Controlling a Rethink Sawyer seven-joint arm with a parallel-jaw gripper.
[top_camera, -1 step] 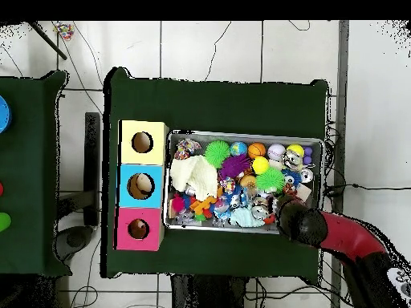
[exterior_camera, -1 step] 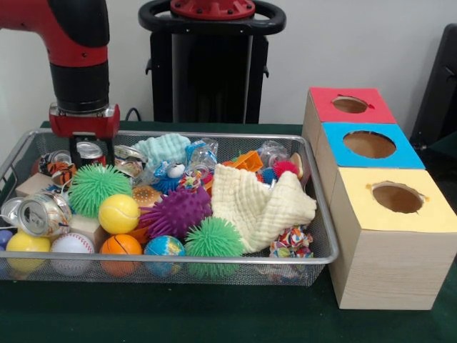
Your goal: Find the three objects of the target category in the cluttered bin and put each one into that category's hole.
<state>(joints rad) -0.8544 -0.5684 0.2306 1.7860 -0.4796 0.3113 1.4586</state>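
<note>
Wire mesh formed the bin (exterior_camera, -1 step: 318, 207), and our gripper (exterior_camera, -1 step: 91, 152) stood low inside its back corner, among cans (exterior_camera, -1 step: 89, 150). It was wide open, but we could not tell whether it held something. No writing could be read. Away from it, beyond the bin's other end, waited three holes (exterior_camera, -1 step: 370, 143).
</note>
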